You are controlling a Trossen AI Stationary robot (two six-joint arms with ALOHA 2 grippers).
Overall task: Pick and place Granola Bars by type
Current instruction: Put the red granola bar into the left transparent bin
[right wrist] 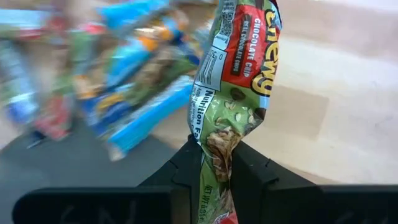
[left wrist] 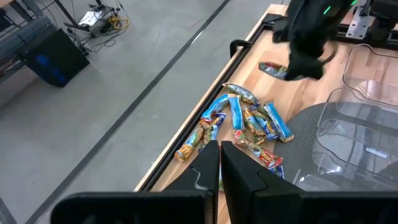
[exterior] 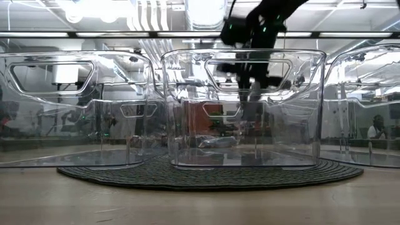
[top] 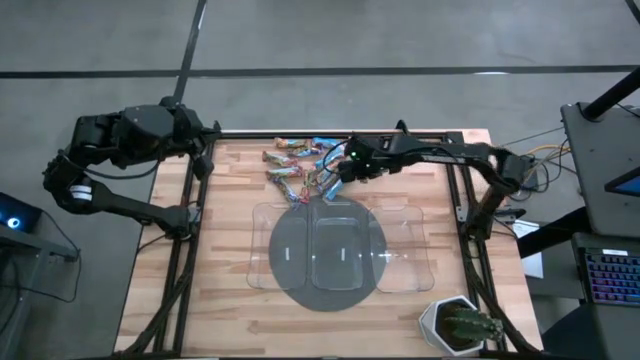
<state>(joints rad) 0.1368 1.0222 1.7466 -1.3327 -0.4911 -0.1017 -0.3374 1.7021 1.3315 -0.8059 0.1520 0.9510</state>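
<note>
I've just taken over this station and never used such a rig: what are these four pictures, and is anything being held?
Two robot arms work at a wooden table. One picture looks straight down, one looks level across the tabletop, and one rides on each wrist. A pile of granola bars lies at the far edge; three clear trays sit mid-table on a dark round mat. The right gripper, near the pile, is shut on a red-and-green chewy bar. The left gripper waits shut and empty at the table's left. A potted plant stands in a near corner.
</note>
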